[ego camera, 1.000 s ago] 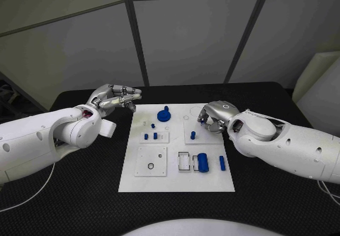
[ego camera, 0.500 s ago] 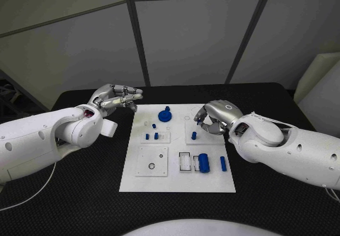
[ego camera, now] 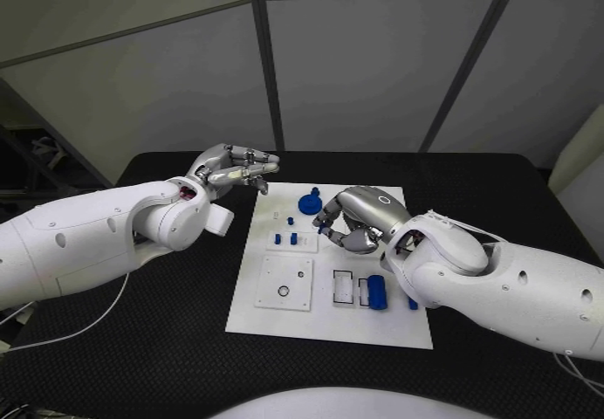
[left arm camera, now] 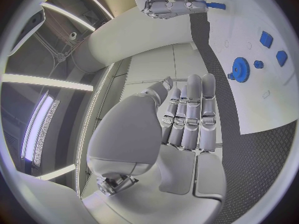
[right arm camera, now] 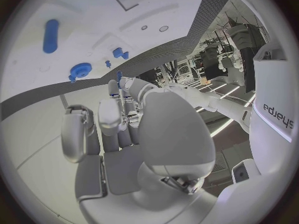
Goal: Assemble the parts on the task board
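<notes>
My right hand [ego camera: 355, 218] is over the middle of the task board [ego camera: 290, 327], pinching a small blue peg [right arm camera: 118, 77] at its fingertips. My left hand [ego camera: 234, 171] hovers just off the board's far left corner, fingers curled in, holding nothing. Blue gear [ego camera: 310, 203] sits at the far end, blue cylinder [ego camera: 376, 289] near my right forearm.

I see two bulky, glossy white arms; each ends in a silver metal hand, left [ego camera: 234, 169] and right [ego camera: 355, 218]; thin white cables trail along both; "edyeys" lettering marks one casing.
</notes>
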Controlling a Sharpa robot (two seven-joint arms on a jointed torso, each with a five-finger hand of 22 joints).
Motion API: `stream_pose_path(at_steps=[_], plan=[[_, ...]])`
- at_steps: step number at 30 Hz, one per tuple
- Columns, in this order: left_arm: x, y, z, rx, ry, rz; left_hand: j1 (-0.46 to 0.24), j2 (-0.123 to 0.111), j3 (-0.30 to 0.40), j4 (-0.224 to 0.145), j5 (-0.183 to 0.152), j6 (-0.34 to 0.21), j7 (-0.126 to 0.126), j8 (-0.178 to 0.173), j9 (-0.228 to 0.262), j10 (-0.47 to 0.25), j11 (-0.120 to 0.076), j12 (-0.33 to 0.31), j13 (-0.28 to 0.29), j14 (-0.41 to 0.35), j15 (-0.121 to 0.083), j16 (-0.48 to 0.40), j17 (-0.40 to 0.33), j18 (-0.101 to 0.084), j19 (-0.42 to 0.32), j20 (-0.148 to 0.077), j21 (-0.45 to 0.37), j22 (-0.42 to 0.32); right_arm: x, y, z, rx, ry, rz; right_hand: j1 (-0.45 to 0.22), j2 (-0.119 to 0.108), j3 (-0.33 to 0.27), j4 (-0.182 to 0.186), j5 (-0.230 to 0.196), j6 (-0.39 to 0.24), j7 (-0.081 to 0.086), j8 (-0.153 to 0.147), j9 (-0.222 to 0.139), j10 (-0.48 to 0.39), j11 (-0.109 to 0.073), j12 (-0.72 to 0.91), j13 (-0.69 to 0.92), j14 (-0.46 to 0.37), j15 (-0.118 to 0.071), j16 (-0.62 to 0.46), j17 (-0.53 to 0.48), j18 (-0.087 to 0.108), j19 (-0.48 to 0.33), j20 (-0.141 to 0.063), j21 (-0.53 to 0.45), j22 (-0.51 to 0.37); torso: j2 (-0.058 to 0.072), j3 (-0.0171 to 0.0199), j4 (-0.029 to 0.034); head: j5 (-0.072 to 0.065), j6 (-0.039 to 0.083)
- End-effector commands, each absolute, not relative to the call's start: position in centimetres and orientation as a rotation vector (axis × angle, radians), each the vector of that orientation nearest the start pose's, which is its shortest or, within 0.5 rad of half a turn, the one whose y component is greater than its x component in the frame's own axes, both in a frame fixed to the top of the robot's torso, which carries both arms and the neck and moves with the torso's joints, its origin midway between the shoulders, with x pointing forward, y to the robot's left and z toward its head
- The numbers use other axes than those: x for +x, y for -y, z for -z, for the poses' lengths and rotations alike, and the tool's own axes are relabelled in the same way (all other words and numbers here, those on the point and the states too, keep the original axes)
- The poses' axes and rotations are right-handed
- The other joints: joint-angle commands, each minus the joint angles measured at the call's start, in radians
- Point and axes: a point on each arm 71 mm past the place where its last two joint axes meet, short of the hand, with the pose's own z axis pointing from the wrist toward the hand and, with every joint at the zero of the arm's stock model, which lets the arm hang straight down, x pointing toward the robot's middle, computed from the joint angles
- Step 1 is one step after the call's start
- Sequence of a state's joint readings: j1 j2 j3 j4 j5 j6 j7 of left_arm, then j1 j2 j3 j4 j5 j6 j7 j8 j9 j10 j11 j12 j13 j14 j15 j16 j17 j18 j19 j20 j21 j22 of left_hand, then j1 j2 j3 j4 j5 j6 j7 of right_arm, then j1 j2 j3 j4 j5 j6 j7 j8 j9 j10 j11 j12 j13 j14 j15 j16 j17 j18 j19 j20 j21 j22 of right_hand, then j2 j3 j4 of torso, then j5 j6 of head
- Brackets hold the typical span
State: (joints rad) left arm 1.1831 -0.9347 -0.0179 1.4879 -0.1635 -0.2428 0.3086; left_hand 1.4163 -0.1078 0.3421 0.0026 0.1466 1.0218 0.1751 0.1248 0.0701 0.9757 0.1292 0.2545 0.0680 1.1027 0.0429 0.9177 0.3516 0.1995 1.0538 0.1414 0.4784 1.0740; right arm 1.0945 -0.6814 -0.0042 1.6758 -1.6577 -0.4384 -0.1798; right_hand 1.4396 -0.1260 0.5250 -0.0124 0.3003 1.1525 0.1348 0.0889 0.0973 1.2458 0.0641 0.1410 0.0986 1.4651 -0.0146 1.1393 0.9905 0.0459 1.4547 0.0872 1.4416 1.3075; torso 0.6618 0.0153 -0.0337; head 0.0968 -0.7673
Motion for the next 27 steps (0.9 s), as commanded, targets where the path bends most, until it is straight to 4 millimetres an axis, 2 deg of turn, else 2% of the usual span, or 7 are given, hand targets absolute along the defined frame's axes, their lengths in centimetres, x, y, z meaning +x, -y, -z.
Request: stream_pose_path(at_steps=[1, 4, 7, 11, 14, 23, 27], plan=[[49.3, -25.8, 18.1, -1.006, -1.491, 1.428, 0.010, -0.002, -0.001, -0.007, -0.001, -0.005, 0.005, 0.005, -0.001, -0.007, -0.002, -0.003, -0.001, -0.008, 0.002, -0.004, -0.002, -0.019, -0.006, 0.000, -0.006, -0.001, 42.3, 7.2, 19.4, -0.313, -1.541, -0.912, -0.002, 0.002, 0.007, -0.001, 0.003, 0.003, 0.003, 0.002, 0.001, 0.011, -0.001, -0.004, 0.002, 0.034, -0.006, 0.005, -0.001, -0.005, 0.005, -0.002, 0.004, 0.136, 0.001, -0.0008, -0.0020, 0.013, -0.004], [49.3, -25.6, 18.1, -1.006, -1.491, 1.429, 0.010, -0.002, -0.001, -0.007, -0.001, -0.005, 0.005, 0.005, -0.001, -0.007, -0.002, -0.003, -0.001, -0.008, 0.002, -0.004, -0.002, -0.019, -0.006, 0.000, -0.006, -0.001, 42.1, 6.5, 20.2, -0.320, -1.566, -0.919, -0.003, 0.002, 0.008, -0.001, 0.003, 0.003, 0.003, 0.002, 0.001, 0.010, -0.001, -0.004, 0.002, 0.034, -0.006, 0.003, -0.003, -0.005, 0.004, -0.001, 0.002, 0.135, 0.001, 0.0006, -0.0034, 0.025, -0.001], [49.5, -25.2, 18.1, -1.004, -1.492, 1.432, 0.009, -0.002, -0.001, -0.007, -0.001, -0.005, 0.005, 0.005, -0.001, -0.008, -0.002, -0.003, -0.001, -0.008, 0.003, -0.005, -0.002, -0.019, -0.006, 0.000, -0.007, -0.002, 41.9, 5.8, 21.2, -0.336, -1.600, -0.922, -0.004, 0.002, 0.008, -0.001, 0.003, 0.002, 0.003, 0.001, 0.000, 0.009, 0.000, -0.005, 0.002, 0.033, -0.005, 0.002, -0.006, -0.004, 0.002, -0.001, 0.001, 0.134, 0.000, 0.0005, -0.0010, 0.038, -0.006], [49.6, -24.8, 18.2, -1.003, -1.494, 1.437, 0.008, -0.002, -0.002, -0.007, -0.001, -0.006, 0.006, 0.006, -0.001, -0.011, -0.001, -0.003, -0.001, -0.009, 0.003, -0.005, -0.003, -0.019, -0.006, 0.000, -0.008, -0.002, 41.4, 5.1, 22.1, -0.365, -1.632, -0.924, -0.006, 0.002, 0.008, -0.001, 0.003, 0.001, 0.004, 0.001, 0.000, 0.009, 0.000, -0.006, 0.002, 0.033, -0.005, 0.003, -0.007, -0.004, 0.002, -0.001, 0.001, 0.134, 0.001, 0.0017, -0.0037, 0.053, -0.012], [49.6, -24.6, 18.2, -1.002, -1.495, 1.439, 0.007, -0.002, -0.003, -0.007, -0.001, -0.008, 0.007, 0.005, -0.002, -0.013, 0.000, -0.003, -0.001, -0.009, 0.004, -0.006, -0.003, -0.019, -0.007, 0.001, -0.008, -0.002, 41.3, 4.6, 22.4, -0.381, -1.646, -0.927, -0.006, 0.002, 0.008, -0.001, 0.003, 0.001, 0.004, 0.000, 0.000, 0.008, 0.000, -0.006, 0.002, 0.032, -0.005, 0.003, -0.007, -0.004, 0.002, -0.001, 0.002, 0.134, 0.000, 0.0018, -0.0025, 0.061, -0.017], [49.7, -24.5, 18.2, -1.001, -1.495, 1.441, 0.007, -0.002, -0.005, -0.007, -0.001, -0.011, 0.008, 0.005, -0.002, -0.017, 0.000, -0.002, -0.001, -0.010, 0.004, -0.007, -0.005, -0.019, -0.007, 0.001, -0.010, -0.003, 41.2, 4.2, 23.0, -0.408, -1.672, -0.913, -0.010, 0.002, 0.007, 0.000, 0.002, 0.000, 0.005, 0.000, 0.000, 0.007, 0.001, -0.007, 0.003, 0.032, -0.004, 0.004, -0.007, -0.004, 0.003, 0.000, 0.003, 0.135, 0.001, 0.0010, -0.0031, 0.079, -0.032], [49.6, -24.4, 18.2, -1.001, -1.497, 1.442, 0.006, -0.002, -0.006, -0.007, -0.001, -0.014, 0.009, 0.004, -0.003, -0.020, 0.001, -0.002, -0.001, -0.010, 0.005, -0.007, -0.006, -0.019, -0.006, 0.002, -0.010, -0.003, 41.1, 4.1, 23.1, -0.417, -1.680, -0.911, -0.010, 0.002, 0.007, 0.000, 0.002, 0.000, 0.005, 0.000, 0.000, 0.007, 0.001, -0.007, 0.003, 0.032, -0.004, 0.005, -0.007, -0.005, 0.003, 0.000, 0.003, 0.135, 0.002, 0.0002, -0.0027, 0.081, -0.036]])
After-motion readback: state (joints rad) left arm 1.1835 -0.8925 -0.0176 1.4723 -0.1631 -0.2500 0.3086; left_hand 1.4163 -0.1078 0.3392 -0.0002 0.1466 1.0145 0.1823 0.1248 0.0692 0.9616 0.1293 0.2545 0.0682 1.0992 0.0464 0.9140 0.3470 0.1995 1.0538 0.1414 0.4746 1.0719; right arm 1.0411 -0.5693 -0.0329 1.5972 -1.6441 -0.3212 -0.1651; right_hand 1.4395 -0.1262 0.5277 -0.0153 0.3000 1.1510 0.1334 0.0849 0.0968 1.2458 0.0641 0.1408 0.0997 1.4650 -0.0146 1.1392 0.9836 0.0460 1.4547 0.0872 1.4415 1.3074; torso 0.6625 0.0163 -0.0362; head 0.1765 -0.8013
